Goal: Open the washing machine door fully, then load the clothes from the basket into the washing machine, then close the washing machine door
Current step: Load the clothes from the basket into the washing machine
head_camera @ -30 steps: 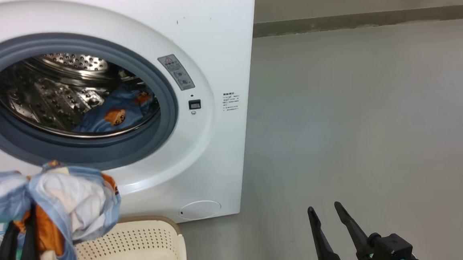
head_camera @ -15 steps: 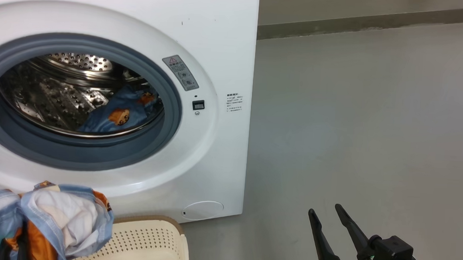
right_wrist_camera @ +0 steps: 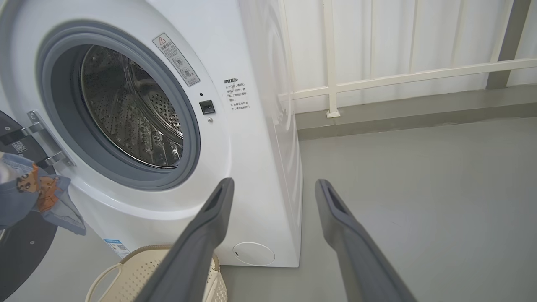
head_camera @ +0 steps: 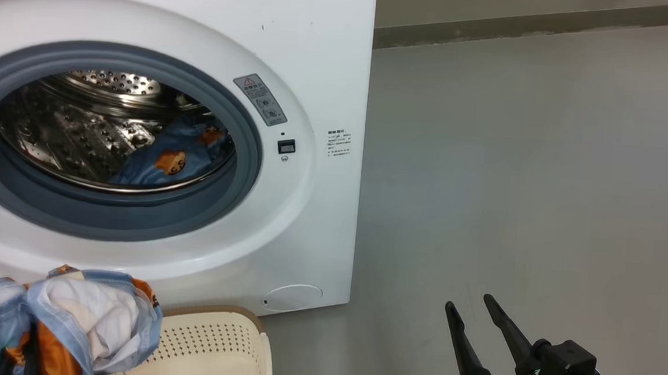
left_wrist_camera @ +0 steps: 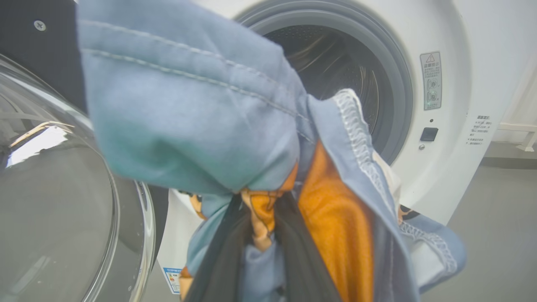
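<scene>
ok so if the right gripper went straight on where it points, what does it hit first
Probably the washing machine, near its front right corner; the right gripper has open jaws and nothing lies between. Depth is unclear, so it might skim along its side instead.

One washing machine (head_camera: 330,65) is counted, with one washing machine door (left_wrist_camera: 54,209), one drum (head_camera: 82,131), one round cap (head_camera: 292,297) and one warning label (head_camera: 260,100). One basket (head_camera: 214,342) is seen. Two bundles of clothes (head_camera: 94,312) are counted, and four dark fingers (head_camera: 463,349), two to each arm
</scene>
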